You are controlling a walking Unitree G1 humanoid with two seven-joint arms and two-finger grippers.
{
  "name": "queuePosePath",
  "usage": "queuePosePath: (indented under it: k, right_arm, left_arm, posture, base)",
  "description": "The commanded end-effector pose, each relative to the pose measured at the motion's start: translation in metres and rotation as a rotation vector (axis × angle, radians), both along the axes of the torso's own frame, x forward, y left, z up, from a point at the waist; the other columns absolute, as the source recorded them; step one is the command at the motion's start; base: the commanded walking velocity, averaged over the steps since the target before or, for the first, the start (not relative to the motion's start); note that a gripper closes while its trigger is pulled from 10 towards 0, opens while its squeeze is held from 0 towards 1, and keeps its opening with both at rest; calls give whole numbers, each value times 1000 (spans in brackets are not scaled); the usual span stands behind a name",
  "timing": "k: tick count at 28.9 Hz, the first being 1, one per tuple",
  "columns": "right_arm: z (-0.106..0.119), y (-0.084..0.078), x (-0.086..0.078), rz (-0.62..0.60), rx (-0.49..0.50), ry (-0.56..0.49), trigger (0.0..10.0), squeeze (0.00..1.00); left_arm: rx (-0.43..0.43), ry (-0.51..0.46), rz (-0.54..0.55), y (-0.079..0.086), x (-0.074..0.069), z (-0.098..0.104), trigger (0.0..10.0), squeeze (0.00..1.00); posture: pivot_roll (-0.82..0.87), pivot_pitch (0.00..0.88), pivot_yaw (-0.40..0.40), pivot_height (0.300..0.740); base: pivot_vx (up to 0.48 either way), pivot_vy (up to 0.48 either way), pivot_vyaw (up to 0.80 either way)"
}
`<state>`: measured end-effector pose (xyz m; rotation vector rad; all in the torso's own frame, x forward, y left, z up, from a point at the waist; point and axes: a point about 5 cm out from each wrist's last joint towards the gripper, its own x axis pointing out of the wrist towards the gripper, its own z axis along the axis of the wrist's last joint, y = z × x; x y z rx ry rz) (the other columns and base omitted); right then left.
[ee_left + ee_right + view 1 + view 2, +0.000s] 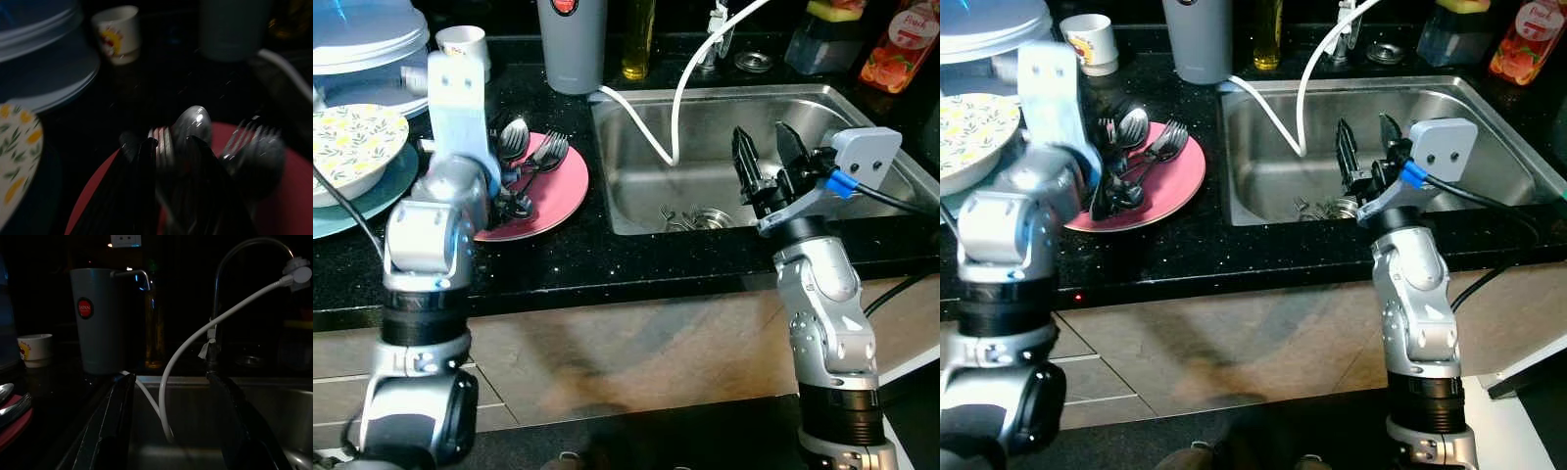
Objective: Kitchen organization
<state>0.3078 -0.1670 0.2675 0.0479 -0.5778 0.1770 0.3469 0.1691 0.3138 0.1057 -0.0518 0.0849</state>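
Left wrist view: blurred cutlery, dark.

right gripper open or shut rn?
Open. The right gripper hangs over the sink with its two black fingers spread wide apart; the white hose shows through the gap, and nothing is between them.

Black speckled tabletop with a steel sink set into it. Resting directly on it: a pink plate just left of the sink, a teal plate further left, a grey jug, a white cup, and an oil bottle along the back.
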Motion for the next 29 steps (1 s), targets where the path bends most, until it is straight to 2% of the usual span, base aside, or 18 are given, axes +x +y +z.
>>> queuePosePath:
  k: [1, 5, 7, 11, 15, 24, 28, 29]
  right_arm:
    - [-1, -2, 1, -4, 6, 1, 10000, 0]
    - [-1, -3, 0, -11, 8, -2, 10000, 0]
    - [-1, -4, 0, -13, 7, -2, 10000, 0]
    - [-1, -5, 0, -16, 10, -1, 10000, 0]
    - [-1, -4, 0, -11, 9, -2, 10000, 0]
    - [-1, -3, 1, -9, 9, 1, 10000, 0]
    - [-1, -3, 1, -9, 9, -1, 10000, 0]
    - [-1, -3, 1, -9, 9, -2, 10000, 0]
  left_arm:
    - [-2, -4, -24, -1, 0, 6, 10000, 0]
    - [-154, 94, -39, 0, 3, -6, 10000, 0]
    - [-164, 111, -32, 0, 3, -10, 10000, 0]
    - [-227, 205, -13, -3, 4, -36, 10000, 0]
    - [-204, 220, -19, -12, 1, -41, 10000, 0]
    - [-223, 275, 12, -17, -2, -55, 10000, 0]
    - [-215, 271, 45, -14, -2, -55, 10000, 0]
    - [-186, 246, 59, -13, -2, -52, 10000, 0]
  posture:
    - [105, 126, -7, 740]
    - [99, 124, 0, 740]
    - [99, 124, 0, 740]
    - [99, 124, 2, 740]
    - [100, 124, 0, 740]
    - [102, 124, -2, 740]
    - [102, 124, -2, 740]
    - [102, 124, -2, 740]
  base:
    - [0, 0, 0]
    - [0, 0, 0]
    - [0, 0, 0]
    - [0, 0, 0]
    - [0, 0, 0]
    - [0, 0, 0]
    - [0, 0, 0]
    - [0, 0, 0]
